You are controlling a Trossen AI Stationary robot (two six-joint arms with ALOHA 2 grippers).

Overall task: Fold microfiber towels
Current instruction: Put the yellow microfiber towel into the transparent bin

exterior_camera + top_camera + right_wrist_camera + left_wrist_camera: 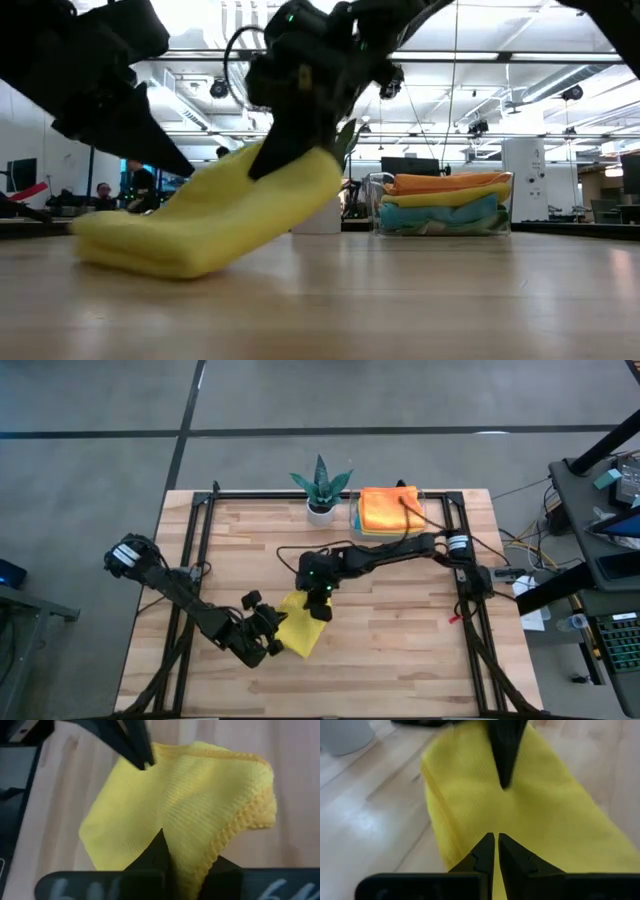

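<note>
Yellow microfiber towel (303, 626) on desk (400, 650), front-centre, one end lifted | right tool (321, 603) clamped on raised edge, likely to carry fold over | left tool (268, 644) shut and empty, just above towel | remaining towels (385, 510) stacked in tray (433, 510)

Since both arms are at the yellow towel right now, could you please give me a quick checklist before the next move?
1. Right gripper shut on the yellow towel: ok.
2. Left gripper shut and empty, just above the towel: ok.
3. Right end lifted, left end on the table: ok.
4. Towel already doubled over: ok.
5. Potted plant and clear tray of folded towels clear of both arms: ok.
</note>
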